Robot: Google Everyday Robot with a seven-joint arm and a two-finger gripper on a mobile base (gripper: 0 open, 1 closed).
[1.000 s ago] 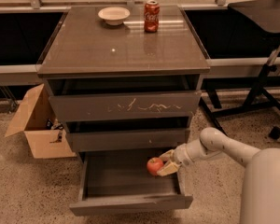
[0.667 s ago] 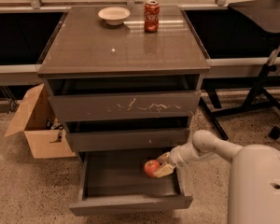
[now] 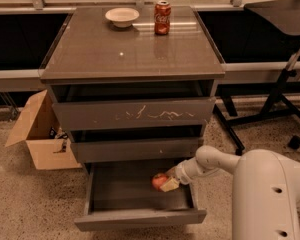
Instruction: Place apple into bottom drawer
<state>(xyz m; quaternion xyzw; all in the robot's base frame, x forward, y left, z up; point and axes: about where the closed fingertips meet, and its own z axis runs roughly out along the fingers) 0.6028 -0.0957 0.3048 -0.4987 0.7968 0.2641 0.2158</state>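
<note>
Far left of view: open cardboard box [image 3: 37, 134] on the floor, just beside the cabinet [image 3: 57, 101]. The cabinet's worktop [image 3: 115, 54] carries a pale bowl [image 3: 122, 17] at the back. Just to the bowl's right is a red Coca-Cola can [image 3: 162, 17], upright, near it but apart. Below: top drawer [image 3: 135, 115] w/ pale scratches on its front, then middle drawer [image 3: 135, 149] w/ plain front. Bottom drawer [image 3: 140, 218] is pulled well out, grey tray showing. Apple [image 3: 158, 180] is inside that tray's outline, right of centre, toward the back. Can't tell if it rests on the tray floor or hangs just above. End effector [image 3: 166, 183] is in the drawer opening at the apple's right side, narrow, gripping the apple; a yellowish pad [image 3: 171, 185] sits against the fruit's lower right. White arm [image 3: 210, 161] runs off rightward over the drawer's right wall. Far right, at back: black stand [image 3: 285, 14] w/ legs on the floor.
</note>
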